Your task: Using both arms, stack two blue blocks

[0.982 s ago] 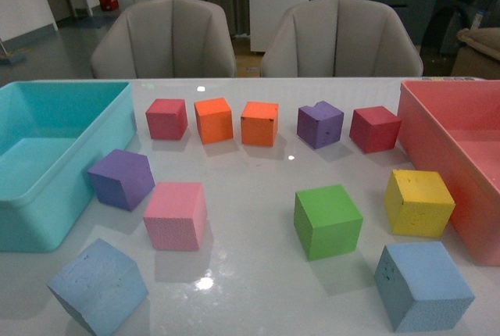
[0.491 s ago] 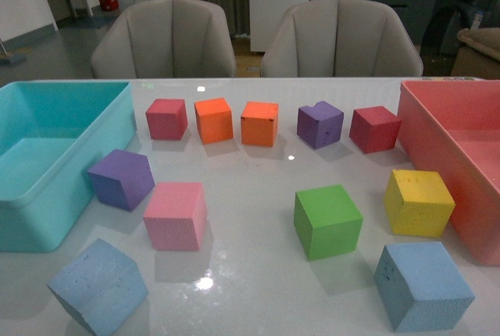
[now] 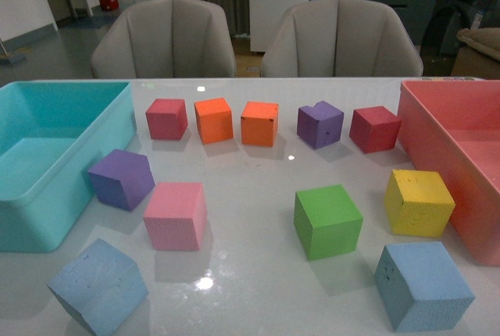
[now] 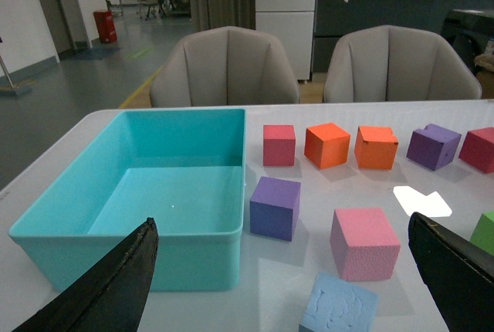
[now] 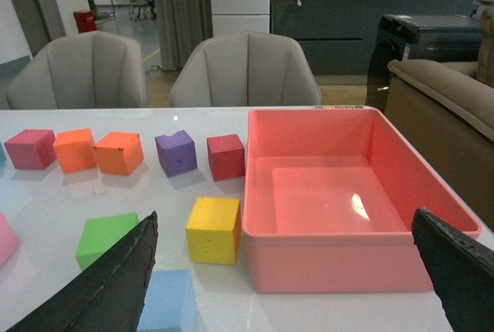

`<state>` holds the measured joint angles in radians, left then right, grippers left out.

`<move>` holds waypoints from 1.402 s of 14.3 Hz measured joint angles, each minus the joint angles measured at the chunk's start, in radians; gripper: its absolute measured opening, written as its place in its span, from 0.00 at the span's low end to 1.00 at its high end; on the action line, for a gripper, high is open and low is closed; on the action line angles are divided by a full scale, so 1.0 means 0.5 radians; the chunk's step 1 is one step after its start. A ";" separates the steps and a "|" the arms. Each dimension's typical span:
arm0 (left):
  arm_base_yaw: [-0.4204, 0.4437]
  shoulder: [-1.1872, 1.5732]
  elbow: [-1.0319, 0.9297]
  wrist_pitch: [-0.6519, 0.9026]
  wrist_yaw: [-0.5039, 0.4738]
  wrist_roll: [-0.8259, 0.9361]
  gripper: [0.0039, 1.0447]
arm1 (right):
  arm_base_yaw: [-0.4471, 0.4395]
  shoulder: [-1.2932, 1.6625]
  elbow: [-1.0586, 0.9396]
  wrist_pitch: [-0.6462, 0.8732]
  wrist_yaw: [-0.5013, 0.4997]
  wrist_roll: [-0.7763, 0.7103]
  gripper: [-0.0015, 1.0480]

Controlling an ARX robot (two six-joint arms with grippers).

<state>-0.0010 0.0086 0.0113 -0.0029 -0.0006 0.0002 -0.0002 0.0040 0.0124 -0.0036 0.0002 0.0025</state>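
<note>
Two blue blocks sit well apart at the near edge of the desk (image 3: 250, 187), the left block (image 3: 98, 285) skewed, the right block (image 3: 423, 285) near a green cube (image 3: 328, 220), both arms' jaws spread wide and empty; closing across the skewed block's corners could twist it free.

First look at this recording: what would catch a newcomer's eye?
Coloured cubes dot the white table, flanked by a turquoise bin on the left and a pink bin on the right. Nearest the camera, the left blue block and right blue block sit far apart, unstacked.
</note>
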 joint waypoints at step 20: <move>0.000 0.000 0.000 0.000 0.000 0.001 0.94 | 0.684 3.420 1.272 0.430 0.266 0.494 0.94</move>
<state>-0.0010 0.0086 0.0113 -0.0029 -0.0006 0.0006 0.3420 1.7138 0.6483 0.2111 0.1333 0.2493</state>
